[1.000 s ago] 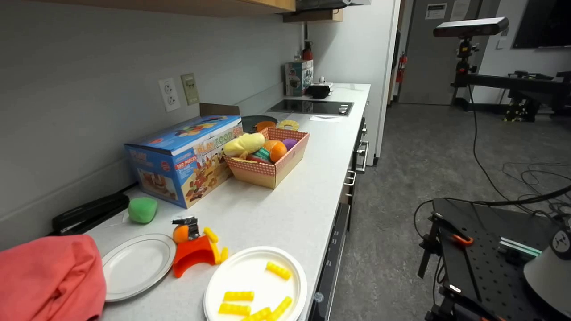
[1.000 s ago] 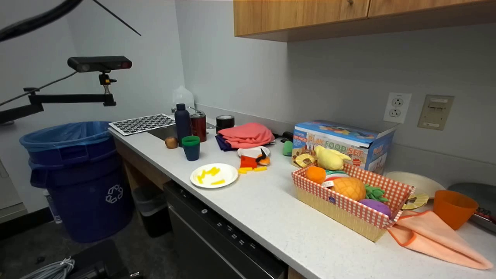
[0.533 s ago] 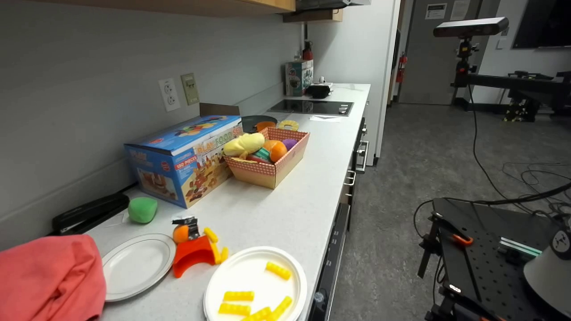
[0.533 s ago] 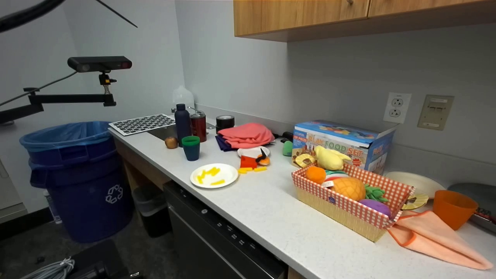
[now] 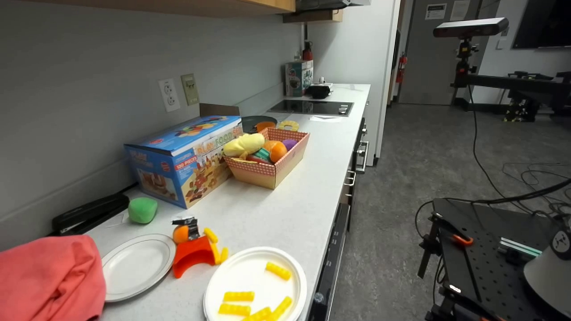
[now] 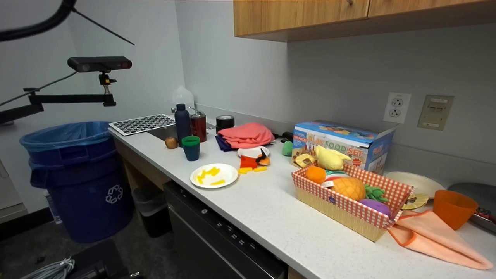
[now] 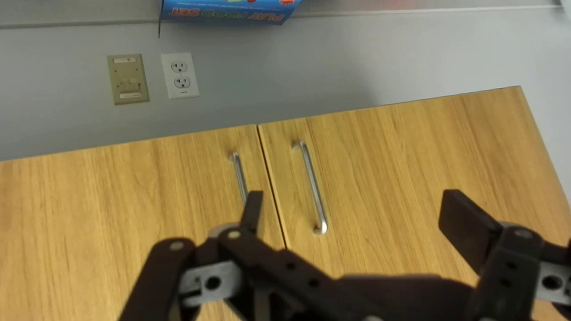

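Note:
My gripper (image 7: 352, 196) is open and holds nothing. Its two dark fingers stand wide apart in the wrist view, which is upside down. Behind the fingers are wooden cabinet doors (image 7: 392, 169). One metal handle (image 7: 314, 187) shows between the fingers; another handle (image 7: 239, 173) is partly hidden behind the left finger. I cannot tell the distance to the doors or whether anything touches. Neither exterior view shows the gripper. In both exterior views a white plate (image 5: 245, 272) with several yellow fries stands on the counter. A checked basket (image 6: 336, 211) holds toy food.
A play food box (image 5: 178, 151) stands by the wall. A red fry holder (image 5: 192, 254), pink cloth (image 5: 49, 276), green cup (image 6: 191, 149), dark bottle (image 6: 183, 124) and orange cup (image 6: 453, 209) are on the counter. The robot base (image 5: 551, 276) stands on a black cart.
The dark cable and thin rod at the top left of an exterior view have shifted up, then back down and left. Things on the counter have not moved.

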Motion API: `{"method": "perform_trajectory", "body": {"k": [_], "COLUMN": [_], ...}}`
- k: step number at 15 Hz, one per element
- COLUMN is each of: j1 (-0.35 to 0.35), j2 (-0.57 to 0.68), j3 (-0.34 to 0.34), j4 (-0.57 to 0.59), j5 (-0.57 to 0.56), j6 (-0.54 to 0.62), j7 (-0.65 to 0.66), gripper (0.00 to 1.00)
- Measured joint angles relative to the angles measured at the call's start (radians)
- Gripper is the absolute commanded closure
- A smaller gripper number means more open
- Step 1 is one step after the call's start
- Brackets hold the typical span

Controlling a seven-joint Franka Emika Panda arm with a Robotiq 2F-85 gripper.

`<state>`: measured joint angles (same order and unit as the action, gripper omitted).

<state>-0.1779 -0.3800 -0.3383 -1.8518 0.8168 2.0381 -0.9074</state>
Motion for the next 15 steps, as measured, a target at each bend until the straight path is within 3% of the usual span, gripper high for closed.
{"method": "perform_trajectory", "body": {"k": [7, 15], "j1": [-0.001, -0.001], "j2": [-0.121, -0.136], "j3": [-0.012, -0.015], "j4": [-0.167, -0.183], "j5": [-0.028, -0.03], "j6": [0.0, 0.0], "j7": [-0.003, -0.003], "gripper": [0.0, 0.0]}}
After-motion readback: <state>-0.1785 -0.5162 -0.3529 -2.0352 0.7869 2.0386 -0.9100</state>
